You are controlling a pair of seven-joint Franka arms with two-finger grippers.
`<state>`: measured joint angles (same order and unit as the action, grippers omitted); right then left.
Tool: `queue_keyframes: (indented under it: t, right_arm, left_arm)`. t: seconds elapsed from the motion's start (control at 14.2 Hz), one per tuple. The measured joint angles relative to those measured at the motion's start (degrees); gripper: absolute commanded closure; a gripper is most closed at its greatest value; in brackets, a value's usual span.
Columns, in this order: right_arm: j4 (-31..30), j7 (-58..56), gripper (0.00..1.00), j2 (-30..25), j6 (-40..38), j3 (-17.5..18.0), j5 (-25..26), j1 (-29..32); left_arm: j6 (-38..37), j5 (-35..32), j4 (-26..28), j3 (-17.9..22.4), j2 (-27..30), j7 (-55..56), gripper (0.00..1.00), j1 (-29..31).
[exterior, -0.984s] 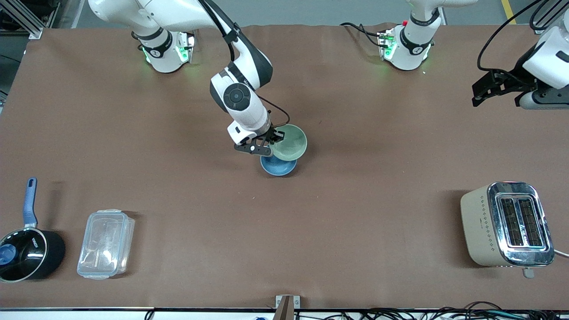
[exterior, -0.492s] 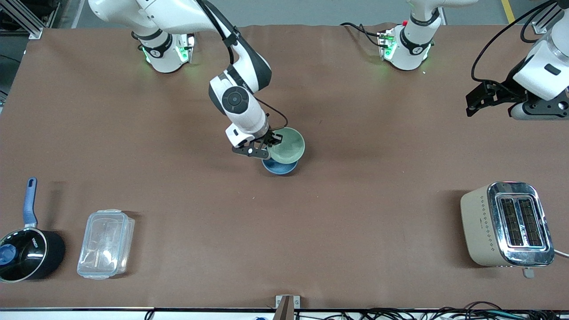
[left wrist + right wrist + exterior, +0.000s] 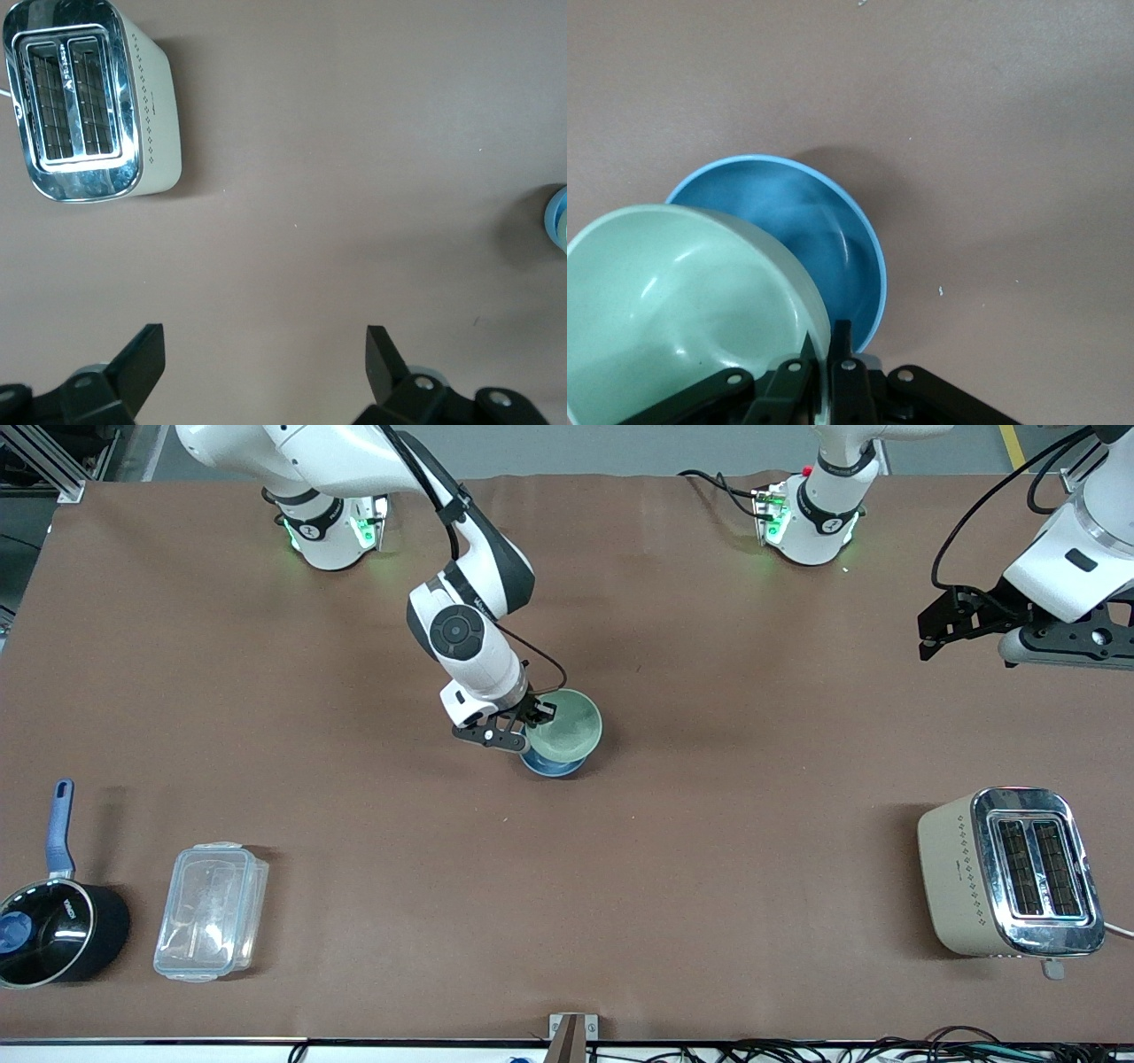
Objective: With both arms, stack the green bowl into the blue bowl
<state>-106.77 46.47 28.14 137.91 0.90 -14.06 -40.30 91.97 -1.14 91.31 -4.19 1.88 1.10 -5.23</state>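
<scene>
Gripping the rim of the green bowl (image 3: 564, 722), the right gripper (image 3: 530, 724) is held over the middle of the worktop (image 3: 354, 806), its jaws closed on the bowl's wall with one finger inside and one outside. The green bowl is carried tilted in the air, directly over the blue bowl (image 3: 551, 764), most of which is covered by it in the front view. In the right wrist view the green bowl (image 3: 682, 310) is seen overlapping the blue bowl (image 3: 797, 230), which rests on the worktop just below the jaws; whether the two bowls touch cannot be told.

The left gripper (image 3: 937, 622) is held in the air over the left arm's end of the worktop, well apart from both bowls, where that arm waits. Its jaws are spread wide and nothing is held between them. A toaster (image 3: 84, 97) is seen below them in the left wrist view.
</scene>
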Motion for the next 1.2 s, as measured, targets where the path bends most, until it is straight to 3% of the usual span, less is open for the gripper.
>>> queue_keyframes:
  t: [0.21, 0.28, 0.49, 0.77, 0.98, 1.2]
  right_arm:
    - [0.0, 0.0, 0.94, 0.72, 0.05, -0.05, 0.21, 0.07]
    - [0.0, 0.0, 0.86, 0.85, 0.08, -0.05, 0.22, 0.08]
    - [0.0, 0.02, 0.36, 1.02, 0.08, -0.05, 0.24, 0.08]
    - [0.38, 0.03, 0.0, 0.98, -0.13, -0.16, 0.24, 0.98]
    - [2.57, -0.03, 0.0, -1.92, -6.67, -0.72, 0.95, 1.83]
    - [4.13, 0.08, 0.0, -11.97, -20.2, -3.85, 11.5, 3.1]
  left_arm:
    - [0.09, 0.0, 0.0, 0.06, 0.0, -0.99, 0.0, 0.31]
    - [0.09, 0.0, 0.0, 0.07, 0.0, -1.02, 0.0, 0.37]
    - [0.13, 0.0, 0.0, 0.07, -0.01, -1.03, 0.0, 0.41]
    - [0.62, 0.0, 0.01, 0.07, -0.62, -1.03, 0.0, 0.45]
    - [1.02, 0.0, -0.01, 0.07, -0.97, -1.04, 0.0, 0.48]
    - [1.14, 0.0, -0.06, 0.07, -1.2, -1.12, 0.0, 0.48]
